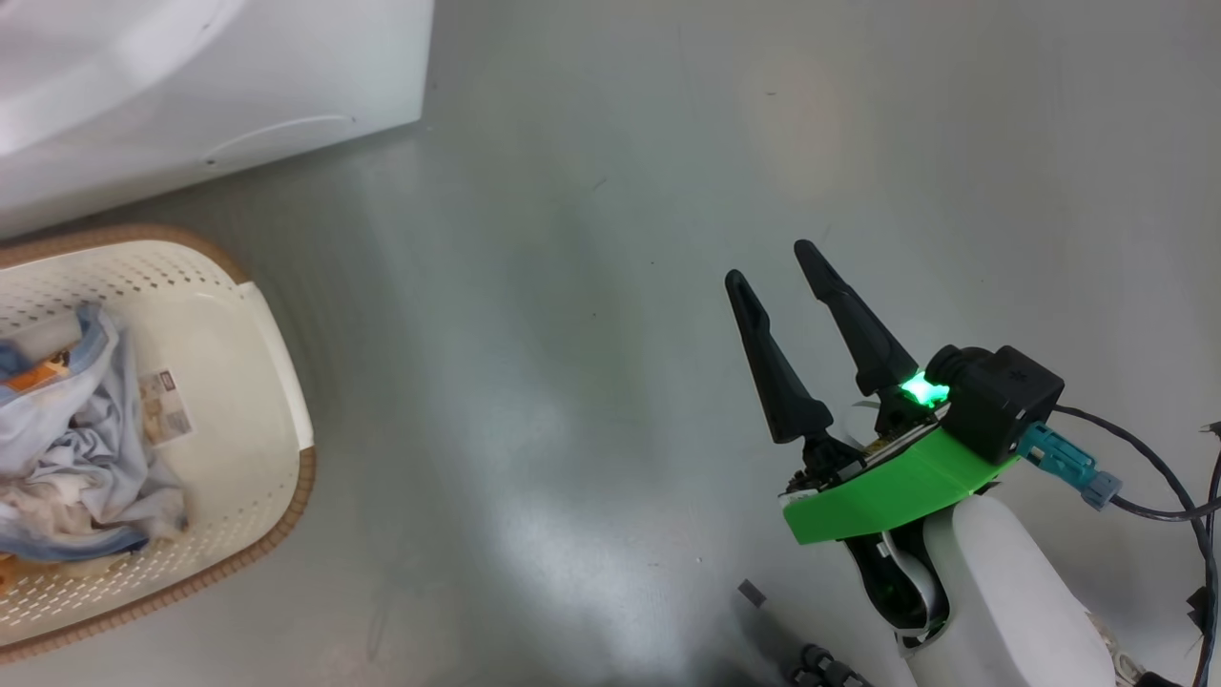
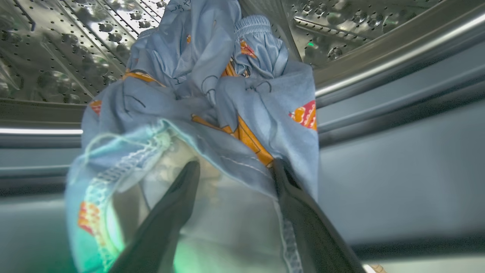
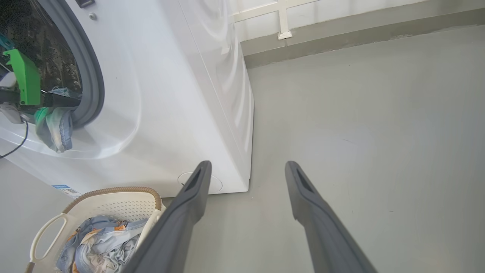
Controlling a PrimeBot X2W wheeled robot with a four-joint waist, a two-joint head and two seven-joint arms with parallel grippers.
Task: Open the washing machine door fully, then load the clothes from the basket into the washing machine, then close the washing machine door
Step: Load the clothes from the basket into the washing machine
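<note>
The washing machine (image 3: 170,94) stands with its mouth open; its door is out of view. My left gripper (image 2: 235,163) is at the mouth, open, its fingers spread over a light-blue printed garment (image 2: 227,102). That garment lies over the grey seal (image 2: 398,170) and reaches into the steel drum (image 2: 57,45). From the right wrist view the left gripper (image 3: 74,101) sits at the seal with the garment (image 3: 57,129) hanging out over the rim. More clothes (image 1: 86,429) lie in the basket (image 1: 305,487) on the floor. My right gripper (image 1: 771,262) hovers open over bare floor.
The basket (image 3: 113,204) stands just before the washing machine (image 1: 191,95), below its round service flap (image 3: 216,184). Grey floor (image 1: 572,382) spreads to the right as far as a wall skirting (image 3: 341,26). Cables (image 1: 1145,477) trail from my right wrist.
</note>
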